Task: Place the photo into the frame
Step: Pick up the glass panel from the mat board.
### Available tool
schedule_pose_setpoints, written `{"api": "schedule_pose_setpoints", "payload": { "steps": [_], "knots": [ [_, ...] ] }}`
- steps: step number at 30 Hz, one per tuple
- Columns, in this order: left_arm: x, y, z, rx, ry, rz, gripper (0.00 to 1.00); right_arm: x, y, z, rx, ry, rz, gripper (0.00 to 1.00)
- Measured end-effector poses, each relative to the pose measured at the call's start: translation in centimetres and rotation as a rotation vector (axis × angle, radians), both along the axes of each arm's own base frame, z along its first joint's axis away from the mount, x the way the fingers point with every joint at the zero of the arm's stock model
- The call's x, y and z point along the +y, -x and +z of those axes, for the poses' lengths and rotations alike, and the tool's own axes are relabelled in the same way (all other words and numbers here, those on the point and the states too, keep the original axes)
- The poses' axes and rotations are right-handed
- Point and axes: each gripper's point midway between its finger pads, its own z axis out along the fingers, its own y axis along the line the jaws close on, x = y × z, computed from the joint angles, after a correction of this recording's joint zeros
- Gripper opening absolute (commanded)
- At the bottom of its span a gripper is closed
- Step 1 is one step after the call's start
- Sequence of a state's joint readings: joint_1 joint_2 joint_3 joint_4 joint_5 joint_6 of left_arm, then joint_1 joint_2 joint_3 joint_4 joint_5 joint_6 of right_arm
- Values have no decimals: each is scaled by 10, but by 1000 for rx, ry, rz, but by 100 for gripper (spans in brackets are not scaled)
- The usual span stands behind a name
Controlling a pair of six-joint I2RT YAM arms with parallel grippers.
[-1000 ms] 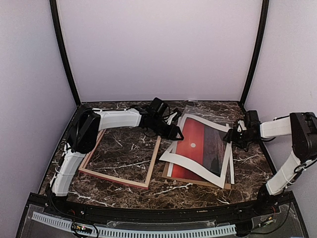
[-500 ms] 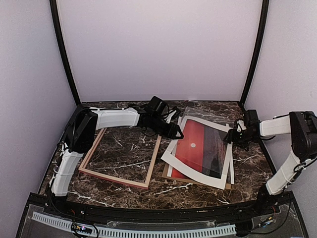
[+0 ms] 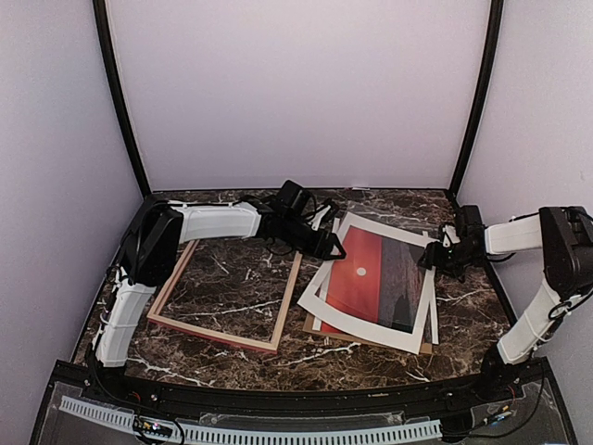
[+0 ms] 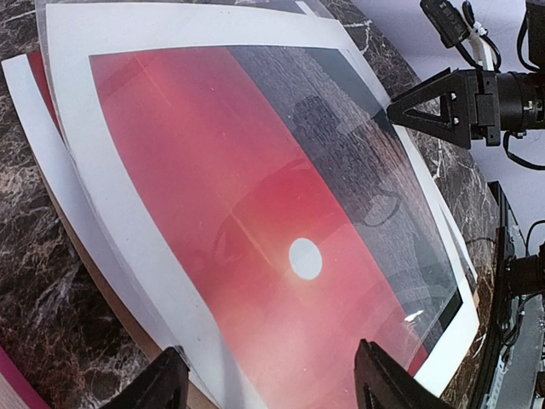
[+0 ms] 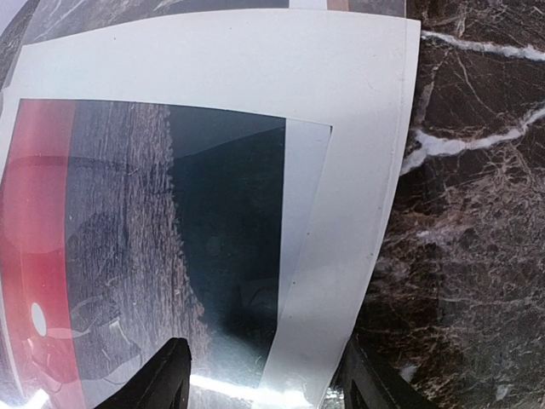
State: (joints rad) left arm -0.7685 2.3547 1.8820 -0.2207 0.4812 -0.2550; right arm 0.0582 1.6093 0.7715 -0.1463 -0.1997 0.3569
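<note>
photo: right of frame, under white mat, not yet inside | left gripper: gaping at mat's frame-side edge | right gripper: gaping at edge farthest from frame, nothing clamped | likely purpose: flanking mat to free photo

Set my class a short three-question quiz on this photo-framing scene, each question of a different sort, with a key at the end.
1. True or false: the photo already lies inside the frame.
2. What overlaps the photo's edges? A. white mat board B. the frame C. nothing
3. Fill in: the left gripper and right gripper both have their jaws ___.
Key: 1 false; 2 A; 3 open.
</note>
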Motion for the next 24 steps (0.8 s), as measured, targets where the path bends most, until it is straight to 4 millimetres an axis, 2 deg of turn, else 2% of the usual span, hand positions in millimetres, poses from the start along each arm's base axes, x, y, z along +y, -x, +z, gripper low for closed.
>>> {"api": "schedule_pose_setpoints", "payload": {
  "steps": [4,9,14,21,24],
  "knots": [
    [-2,1,2,-1,11,-8,71,2,0,0,-2,-4,12,63],
    [-2,0,2,-10,11,-13,58,5,1,1,-1,-20,21,59],
    [0,-3,1,-24,-2,-1,50,7,1,2,5,-31,27,56],
    [4,-9,-3,-50,-35,26,35,8,-4,17,-22,-36,29,53],
    [6,-11,-5,-60,-48,33,26,8,-7,21,-30,-35,31,53]
  ]
}}
